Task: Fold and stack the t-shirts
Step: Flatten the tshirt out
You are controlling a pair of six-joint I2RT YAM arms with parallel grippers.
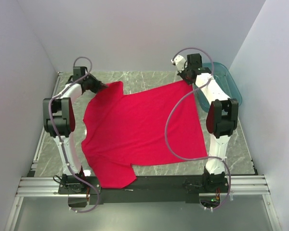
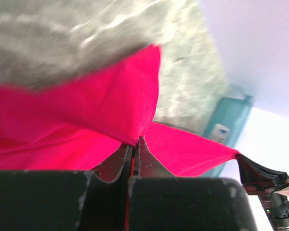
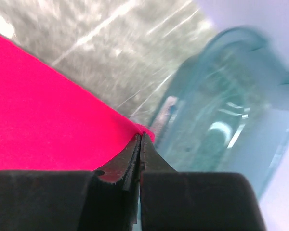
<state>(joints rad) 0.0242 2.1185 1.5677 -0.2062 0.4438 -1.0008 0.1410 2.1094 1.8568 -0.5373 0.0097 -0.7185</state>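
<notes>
A red t-shirt (image 1: 139,130) lies spread over the grey marble table, its near part hanging over the front edge. My left gripper (image 1: 100,87) is shut on the shirt's far left part; in the left wrist view (image 2: 134,139) the cloth (image 2: 77,115) is pinched between the jaws. My right gripper (image 1: 187,79) is shut on the shirt's far right corner, next to the bin; in the right wrist view (image 3: 140,136) the red corner (image 3: 53,120) sits between the closed jaws. The far edge sags between both grippers.
A translucent teal bin (image 1: 225,83) stands at the far right, also in the right wrist view (image 3: 231,106) and the left wrist view (image 2: 229,127). White walls enclose the table (image 1: 149,78) on three sides. Metal rails run along the near edge.
</notes>
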